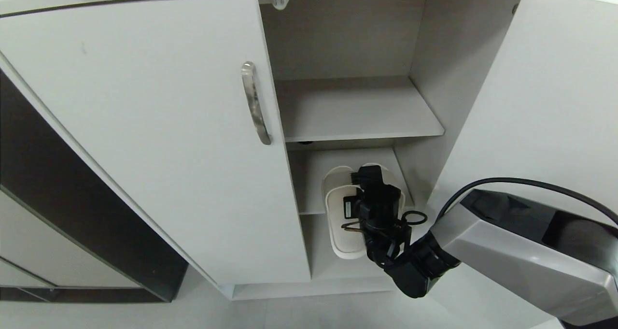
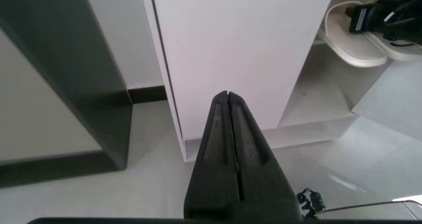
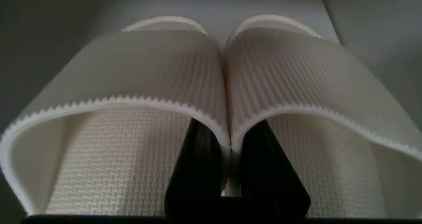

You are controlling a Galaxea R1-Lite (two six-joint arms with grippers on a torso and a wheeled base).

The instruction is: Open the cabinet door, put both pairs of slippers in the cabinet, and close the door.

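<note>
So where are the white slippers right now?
In the head view, the white slippers are at the cabinet's lower shelf, right of the closed left door, near ends overhanging the shelf, pinched by the right claw.

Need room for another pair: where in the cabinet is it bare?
Bare: the upper shelf, from the closed door to the right wall. Crowded: the lower shelf, where the slippers and right gripper sit, leaving a narrow strip beside the closed door.

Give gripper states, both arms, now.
Left gripper: shut, empty.
Right gripper: shut on the slippers.
</note>
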